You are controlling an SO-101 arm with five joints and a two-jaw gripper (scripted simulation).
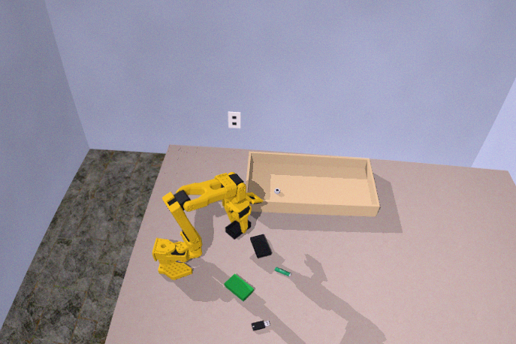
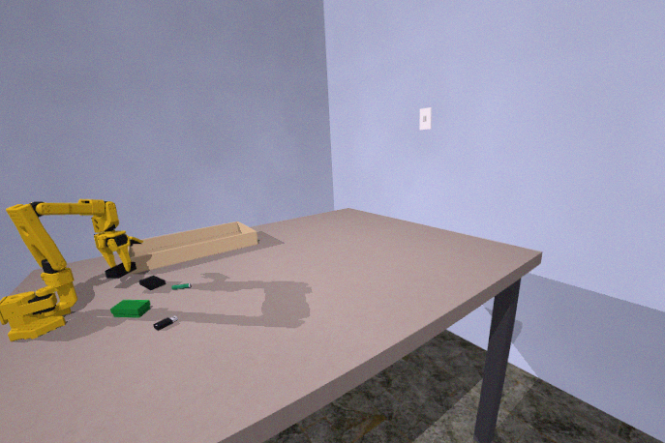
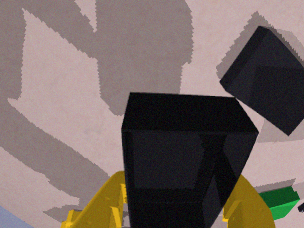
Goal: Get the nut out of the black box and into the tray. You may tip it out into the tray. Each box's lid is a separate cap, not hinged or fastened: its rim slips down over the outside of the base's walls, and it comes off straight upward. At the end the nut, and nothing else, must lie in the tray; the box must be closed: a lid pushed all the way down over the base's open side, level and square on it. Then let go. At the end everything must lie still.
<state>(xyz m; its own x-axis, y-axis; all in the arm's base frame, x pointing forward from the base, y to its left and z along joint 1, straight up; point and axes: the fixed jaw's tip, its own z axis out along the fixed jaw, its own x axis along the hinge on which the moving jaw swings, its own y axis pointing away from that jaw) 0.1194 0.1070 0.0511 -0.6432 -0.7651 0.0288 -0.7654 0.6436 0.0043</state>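
My gripper (image 1: pixel 237 225) (image 2: pixel 119 265) (image 3: pixel 179 192) is shut on the black box base (image 1: pixel 233 230) (image 2: pixel 117 271) (image 3: pixel 183 162), gripping it by two opposite walls. The base sits low at the table, just left of the tray's near left corner, and its hollow side faces the wrist camera. I see nothing inside it. The black lid (image 1: pixel 260 245) (image 2: pixel 152 282) (image 3: pixel 267 78) lies flat on the table a little to the right of the base, apart from it. The small pale nut (image 1: pixel 277 190) lies in the wooden tray (image 1: pixel 319 209) (image 2: pixel 196 245), near its left end.
A closed green box (image 1: pixel 239 286) (image 2: pixel 130 308) (image 3: pixel 280 202) lies in front of the arm's base. A small green stick (image 1: pixel 282 271) (image 2: pixel 181 285) lies right of the lid. A black USB stick (image 1: pixel 260 324) (image 2: pixel 165 322) lies near the table's front.
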